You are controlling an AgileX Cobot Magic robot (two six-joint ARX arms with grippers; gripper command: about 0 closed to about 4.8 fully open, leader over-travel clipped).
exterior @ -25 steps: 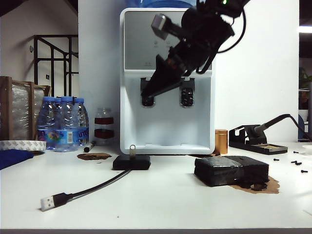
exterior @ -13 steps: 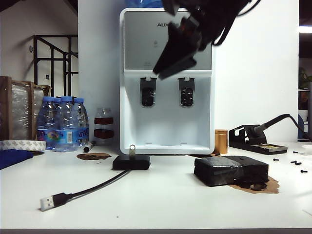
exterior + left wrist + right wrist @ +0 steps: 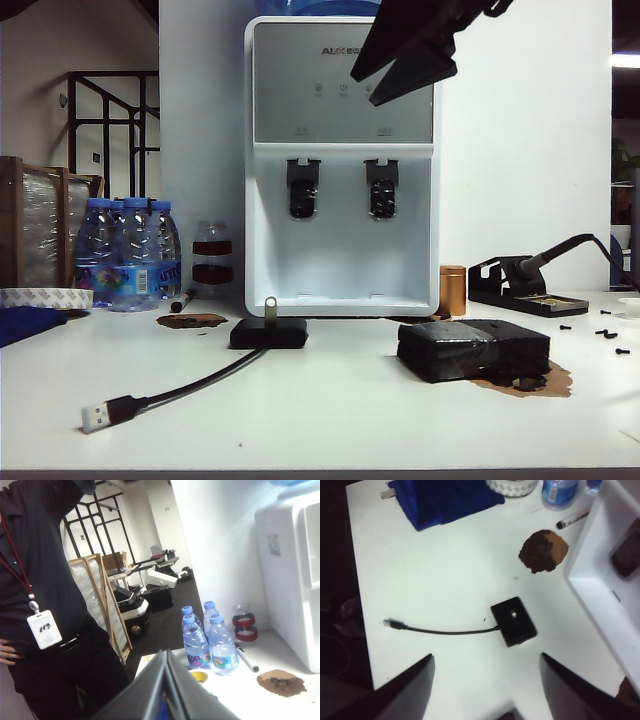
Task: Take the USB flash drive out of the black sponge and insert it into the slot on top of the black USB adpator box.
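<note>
Since a second ago my right gripper (image 3: 405,72) has climbed from tap level to the dispenser's top, jaws apart, empty. USB flash drive (image 3: 271,306) stands upright in the black USB adpator box (image 3: 269,333); insertion looks done. Black sponge (image 3: 474,350) lies well apart. Left gripper (image 3: 166,690): pressed together, off beside the water bottles (image 3: 207,637). Nothing obstructs.

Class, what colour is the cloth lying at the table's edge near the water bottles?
Dark blue. The cloth shows best in the right wrist view.
</note>
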